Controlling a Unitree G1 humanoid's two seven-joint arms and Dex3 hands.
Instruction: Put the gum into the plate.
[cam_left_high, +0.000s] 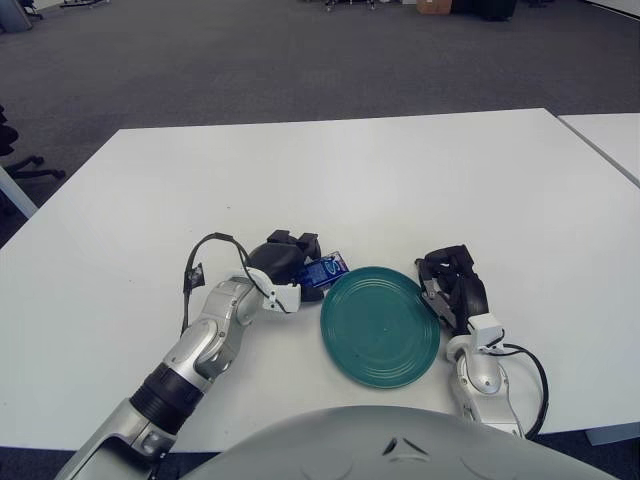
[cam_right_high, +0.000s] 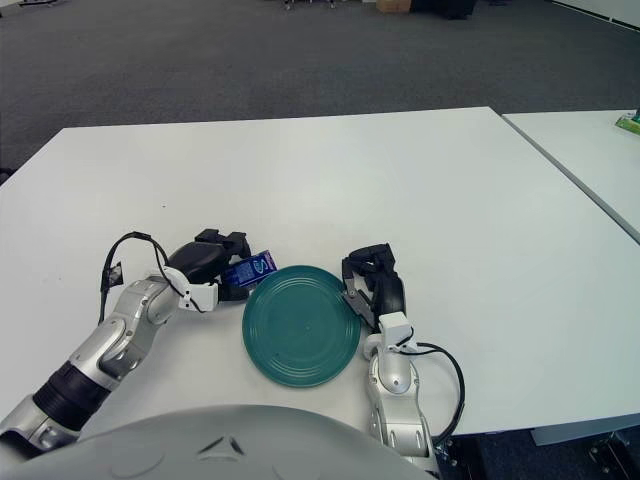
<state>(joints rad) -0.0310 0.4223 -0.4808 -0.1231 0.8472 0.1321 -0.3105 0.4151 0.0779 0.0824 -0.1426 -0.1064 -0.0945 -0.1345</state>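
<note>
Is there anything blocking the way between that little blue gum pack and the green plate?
Nothing visible. The left hand is closing on the gum right beside the plate's upper-left rim, with only bare table between.

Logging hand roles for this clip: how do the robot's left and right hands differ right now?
The left hand is closing around the blue gum packet at the round teal plate's upper-left rim; the right hand holds nothing, beside the plate's right rim. Both are black, three-fingered, over the white table.
</note>
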